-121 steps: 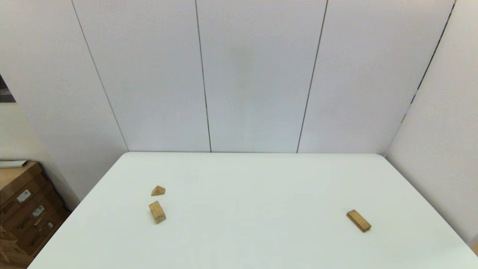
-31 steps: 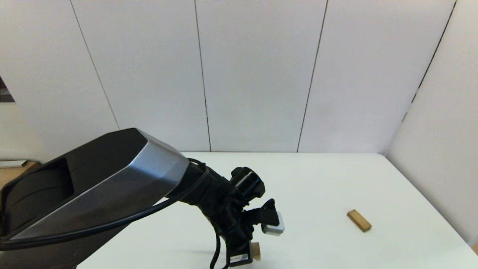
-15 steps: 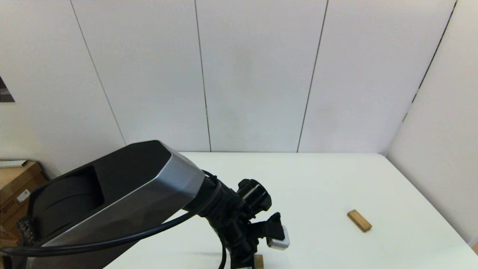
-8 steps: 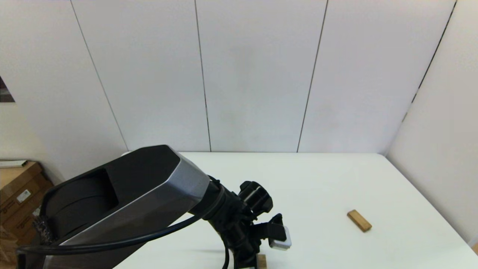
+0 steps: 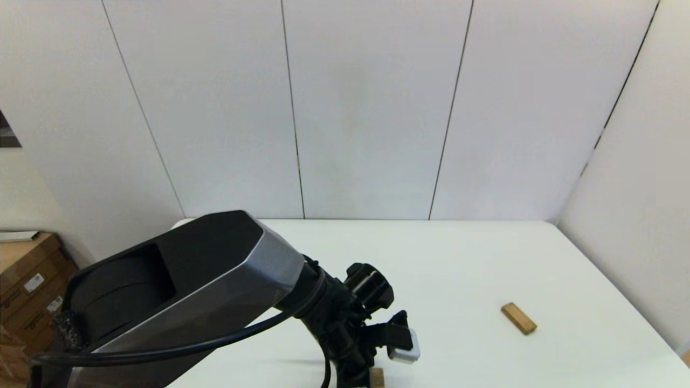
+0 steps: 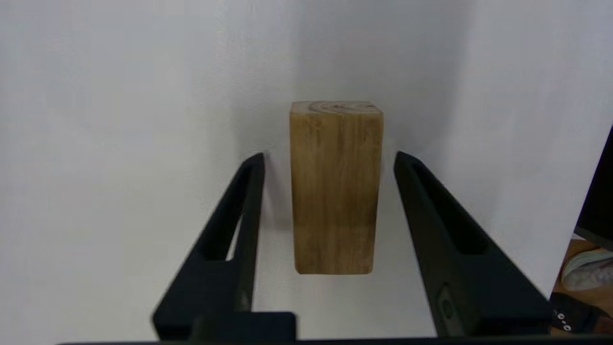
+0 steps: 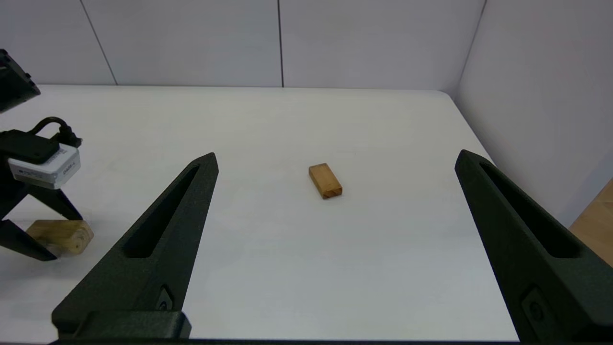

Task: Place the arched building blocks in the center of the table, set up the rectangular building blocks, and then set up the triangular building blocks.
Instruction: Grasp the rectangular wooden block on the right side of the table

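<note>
Arched block (image 6: 335, 187), stiff, light wood with flat sides good for pinching, lay on the table (image 5: 474, 258) near its middle between the left gripper's (image 6: 329, 160) spread, released fingers (image 6: 249, 182); the right gripper (image 7: 335, 160) gaped empty.

Pale wall panels (image 5: 366, 108) with thin dark seams stand behind, and brown cardboard boxes (image 5: 27, 280) with white labels sit stacked at far left.

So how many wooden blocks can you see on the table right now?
2. One chunky block lies between the left gripper's open fingers near the table's front middle; a flat slab lies on the right. The big arm may hide another.
</note>
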Robot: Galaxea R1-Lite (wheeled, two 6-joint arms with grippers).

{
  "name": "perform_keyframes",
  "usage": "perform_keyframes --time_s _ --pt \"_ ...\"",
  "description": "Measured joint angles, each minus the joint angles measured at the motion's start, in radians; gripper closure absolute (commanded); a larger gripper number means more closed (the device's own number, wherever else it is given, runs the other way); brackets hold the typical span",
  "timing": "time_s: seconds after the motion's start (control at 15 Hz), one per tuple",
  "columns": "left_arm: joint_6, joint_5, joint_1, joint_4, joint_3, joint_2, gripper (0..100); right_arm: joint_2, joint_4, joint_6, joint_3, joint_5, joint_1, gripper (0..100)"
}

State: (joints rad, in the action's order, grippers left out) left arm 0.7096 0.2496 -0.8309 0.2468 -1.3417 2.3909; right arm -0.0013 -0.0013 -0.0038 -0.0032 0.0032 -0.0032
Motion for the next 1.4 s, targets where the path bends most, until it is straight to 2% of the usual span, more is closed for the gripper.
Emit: perform_keyframes --time_s 0.33,0.6,0.93,1.2,1.4 --pt "0.0 0.017 0.012 0.003 -0.051 -0.057 0 0.0 0.0 0.0 0.0 0.0 0.0 0" --pt "-0.019 0.045 0.078 0.005 -0.108 -0.197 0 0.0 0.0 0.0 0.0 0.0 0.0 0" --pt "-0.194 0.055 0.192 0.006 -0.146 -0.505 0 0.0 0.0 0.0 0.0 0.0 0.0 0" --pt "-0.304 -0.037 0.291 0.008 -0.089 -0.844 0 0.0 0.0 0.0 0.0 0.0 0.0 0" --pt "-0.332 -0.185 0.352 0.007 0.01 -1.134 0 0.0 0.0 0.0 0.0 0.0 0.0 0"
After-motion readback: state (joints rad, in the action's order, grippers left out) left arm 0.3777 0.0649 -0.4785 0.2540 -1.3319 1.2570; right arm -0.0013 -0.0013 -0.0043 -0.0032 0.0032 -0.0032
